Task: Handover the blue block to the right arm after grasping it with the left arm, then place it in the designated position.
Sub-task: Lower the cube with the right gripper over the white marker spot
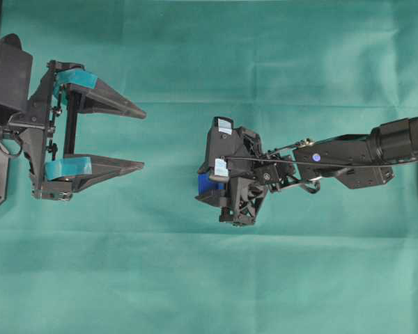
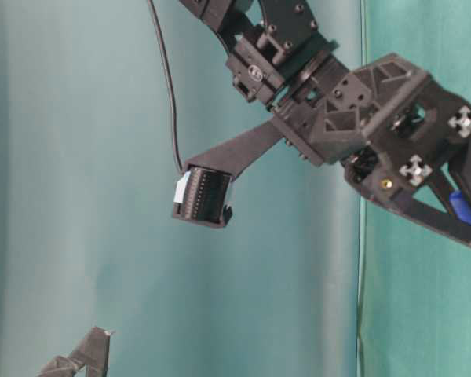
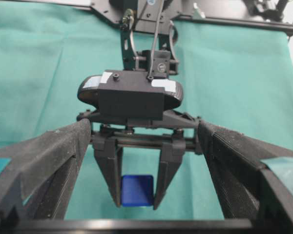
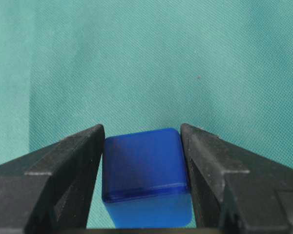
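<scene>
The blue block [image 4: 145, 173] sits pinched between the right gripper [image 4: 144, 170]'s two black fingers, above the green cloth [image 1: 209, 56] — no container appears anywhere. It is a cube, so no long axis; one flat face looks toward the left wrist camera. The left gripper [image 1: 143, 139] stands spread wide, holding nothing — well apart from the block.

A: Foreground? 
B: Left gripper [image 3: 145, 195], fingers [image 3: 53, 161] spread wide, green cloth [image 3: 39, 73] beneath.

A: Beyond? 
B: Right gripper [image 3: 136, 192], jaws clamping the blue block [image 3: 137, 190].
</scene>
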